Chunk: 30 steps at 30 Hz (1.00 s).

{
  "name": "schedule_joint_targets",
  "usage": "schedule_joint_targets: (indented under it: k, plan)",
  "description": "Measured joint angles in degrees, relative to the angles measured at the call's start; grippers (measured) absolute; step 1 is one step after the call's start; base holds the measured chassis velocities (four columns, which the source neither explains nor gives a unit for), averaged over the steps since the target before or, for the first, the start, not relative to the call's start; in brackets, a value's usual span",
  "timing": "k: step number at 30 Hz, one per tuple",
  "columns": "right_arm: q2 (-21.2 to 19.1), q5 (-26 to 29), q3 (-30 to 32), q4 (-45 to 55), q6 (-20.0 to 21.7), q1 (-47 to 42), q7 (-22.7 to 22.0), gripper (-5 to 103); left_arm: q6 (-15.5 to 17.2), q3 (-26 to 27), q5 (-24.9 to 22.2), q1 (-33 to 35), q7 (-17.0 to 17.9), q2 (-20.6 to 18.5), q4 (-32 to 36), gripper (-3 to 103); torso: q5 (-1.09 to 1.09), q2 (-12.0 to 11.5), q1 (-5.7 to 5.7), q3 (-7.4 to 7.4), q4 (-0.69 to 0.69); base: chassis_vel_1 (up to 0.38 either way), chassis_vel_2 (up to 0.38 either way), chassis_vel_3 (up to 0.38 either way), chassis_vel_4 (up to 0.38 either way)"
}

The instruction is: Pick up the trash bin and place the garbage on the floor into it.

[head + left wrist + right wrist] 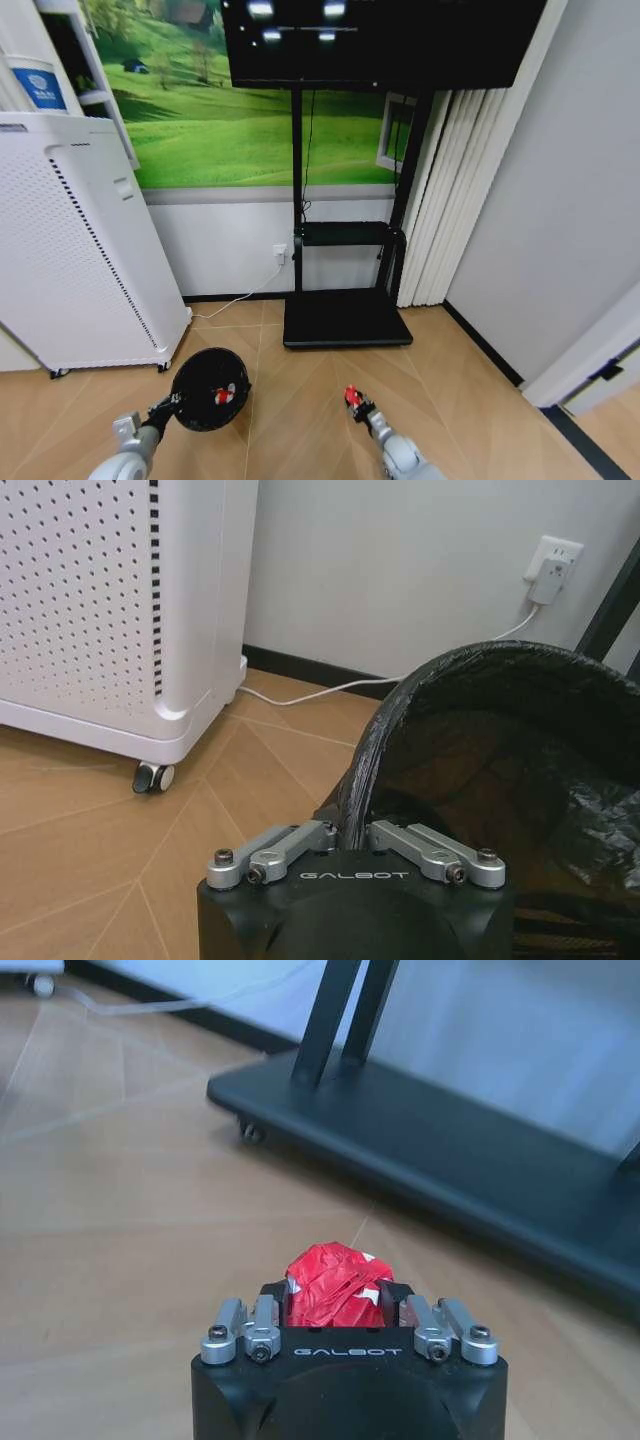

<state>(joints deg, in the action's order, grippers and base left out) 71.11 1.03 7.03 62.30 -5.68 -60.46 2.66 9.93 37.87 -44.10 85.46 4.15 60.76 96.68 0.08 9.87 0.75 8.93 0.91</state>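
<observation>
- The small black round trash bin (211, 389), lined with a black plastic bag, hangs above the wooden floor (300, 400) near the white perforated appliance (75, 250); a red-and-white scrap (224, 394) lies inside it.
- The left gripper (358, 832) is clenched on the bin's rim.
- The right gripper (337, 1305), beside the bin, grasps a crumpled red-and-white piece of garbage (332, 1283) near the black TV stand base (345, 318).

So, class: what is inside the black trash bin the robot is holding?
In the head view, a red-and-white scrap lies inside the trash bin, which the left gripper holds by its rim. A black liner shades the bottom, hiding anything else there.
</observation>
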Motion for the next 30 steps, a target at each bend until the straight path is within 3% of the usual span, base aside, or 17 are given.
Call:
schedule_joint_targets:
  k: [3, 11, 13, 16, 23, 30]
  plan:
    - [-0.40, 0.58, 0.72, 2.24, 0.40, -0.54, -0.33, 47, 0.03, -0.67, 0.00, -0.16, -0.03, -0.08, 0.15, 1, -0.13, 0.00, 0.00, -0.01, 0.02, 0.000, 0.000, 0.000, 0.000]
    - [-0.97, 1.42, 2.04, 4.76, 0.89, -1.67, -0.51, 47, -0.13, -2.18, 0.37, -0.95, -0.52, -0.76, -0.28, 1, -0.02, 0.00, 0.00, 0.00, -0.05, 0.000, 0.000, 0.000, 0.000]
    - [-2.29, 3.43, 5.20, 13.17, 1.27, -4.82, -0.62, 47, -0.74, -7.09, 0.98, -4.81, -2.21, -3.04, -1.75, 1, -0.19, 0.01, -0.01, -0.02, 0.02, 0.000, 0.000, 0.000, 0.000]
    - [-3.06, 4.78, 6.71, 18.18, 1.66, -7.17, -0.77, 47, -1.39, -9.77, 1.39, -7.37, -3.41, -4.18, -2.61, 1, -0.04, 0.02, 0.00, -0.01, 0.10, 0.000, 0.000, 0.000, 0.000]
    - [-6.30, 8.08, 7.52, 30.64, 2.77, -9.86, -1.29, 47, -2.28, -12.48, 3.14, -8.90, -4.72, -5.55, -2.41, 1, -0.08, 0.02, -0.01, -0.01, -0.01, 0.000, 0.000, 0.000, 0.000]
    - [-7.65, 9.31, 8.08, 38.20, 2.90, -13.28, -0.95, 47, -2.56, -16.02, 3.17, -9.68, -5.13, -6.06, -2.38, 1, -0.09, 0.02, -0.01, -0.01, 0.03, 0.000, 0.000, 0.000, 0.000]
